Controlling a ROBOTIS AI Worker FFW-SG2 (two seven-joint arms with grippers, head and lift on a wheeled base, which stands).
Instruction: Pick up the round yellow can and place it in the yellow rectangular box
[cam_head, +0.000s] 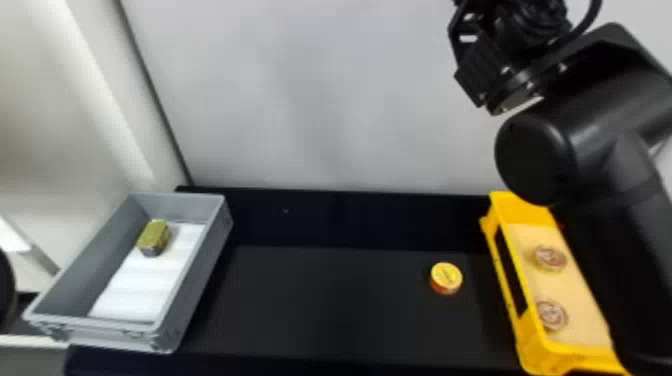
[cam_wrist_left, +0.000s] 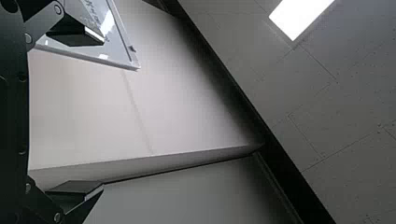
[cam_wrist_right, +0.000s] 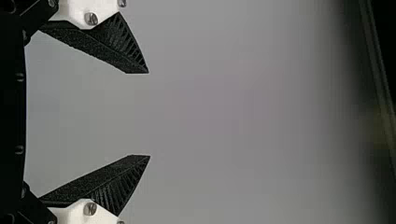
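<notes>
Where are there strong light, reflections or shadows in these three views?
Head view: bright streak on the left side wall, soft grey shading on the back wall. Left wrist view: glaring ceiling light, white reflections on the clear panel. Right wrist view: evenly lit grey surface, darkening toward one edge.

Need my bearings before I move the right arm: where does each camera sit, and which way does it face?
Head view: on the head, facing forward and down at the black table, yellow can and yellow box; the right arm shows.
Left wrist view: on the left wrist, facing a pale wall and a ceiling light, past the open left gripper.
Right wrist view: on the right wrist, facing a plain grey surface past the open right gripper.
Shared: both wrist views show their own fingers, apart.
</notes>
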